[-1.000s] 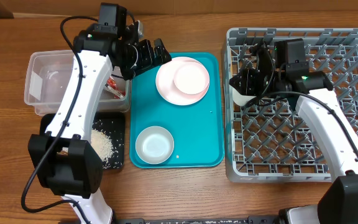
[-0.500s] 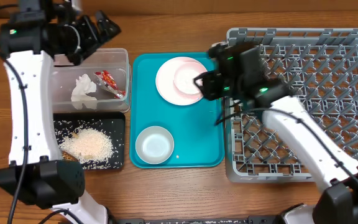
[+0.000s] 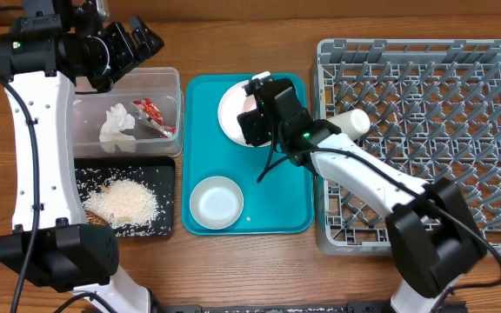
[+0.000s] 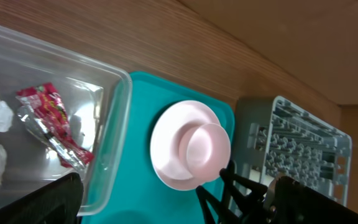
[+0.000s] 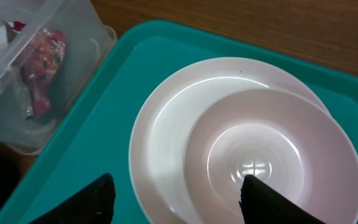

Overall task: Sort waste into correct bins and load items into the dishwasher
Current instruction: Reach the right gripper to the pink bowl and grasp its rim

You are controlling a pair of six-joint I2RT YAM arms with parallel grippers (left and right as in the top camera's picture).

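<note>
- my right gripper hangs over the pink plate at the far end of the teal serving tray; its jaws stand apart with nothing between them, one dark finger low on each side of the wrist view.
- a smaller pink bowl sits on the plate, off-centre toward the dish rack.
- i see the white cup lying on its side among the pegs at the rack's left edge, just beside the right arm.
- a white bowl stands upright at the near end of the teal tray, well apart from the plate.
- my left gripper is up over the far edge of the clear tub, jaws spread wide and empty.
- in the tub, the crumpled tissue lies beside the red snack wrapper; they look to be touching or nearly so.
- the black tray sits just in front of the tub, with the rice scraps heaped in it; a few brown bits show at the left of the heap.
- all of it rests on the wooden table.
</note>
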